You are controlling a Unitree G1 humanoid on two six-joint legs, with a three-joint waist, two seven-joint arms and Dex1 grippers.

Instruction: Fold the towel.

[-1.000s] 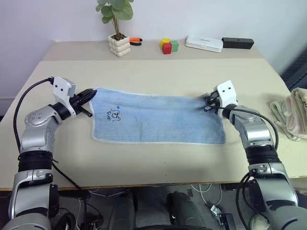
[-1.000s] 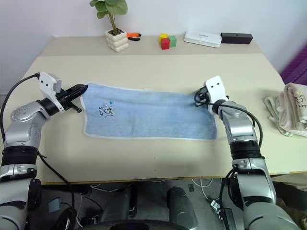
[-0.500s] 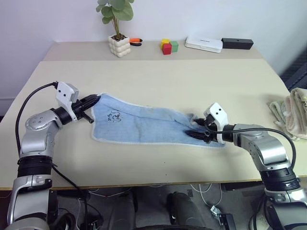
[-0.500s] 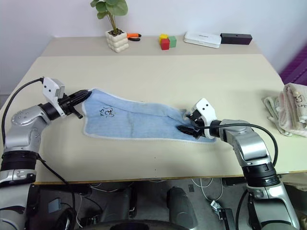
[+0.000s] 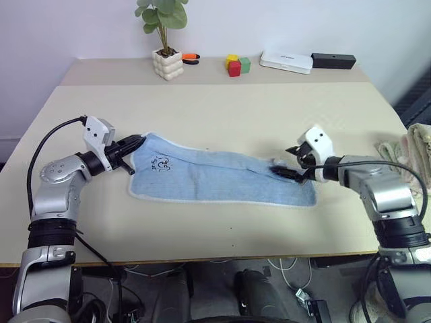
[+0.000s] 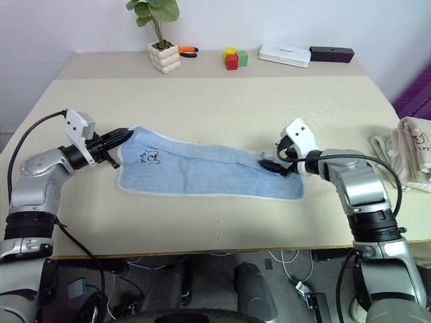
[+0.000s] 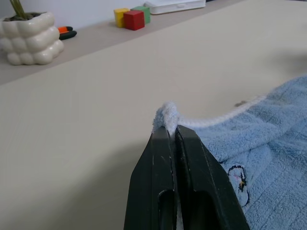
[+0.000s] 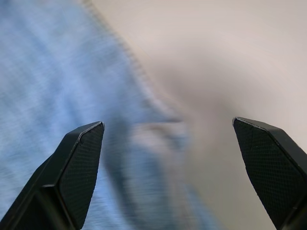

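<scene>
**Left claw pinches a towel corner, right claw gapes over the other end**

The towel [image 5: 219,180] lies spread across the middle of the counter [image 5: 222,114], light blue with pale edging and a small dark cartoon print [image 5: 160,162] near its left end. The left claw [image 7: 171,134] is clamped on the far left corner, a tuft of cloth bunched up between its black fingers [image 7: 156,158]. The right claw [image 6: 275,161] hangs over the towel's right end with its fingers [image 8: 76,158] spread wide apart and nothing between them (the cloth beneath it is rumpled near the far right corner).

Along the counter's back edge stand a potted plant [image 5: 166,59], coloured blocks [image 5: 236,64], a white box [image 5: 287,61] and a black bar [image 5: 333,60]. Cream towels [image 5: 407,160] sit heaped at the right edge, well apart from the blue one.
</scene>
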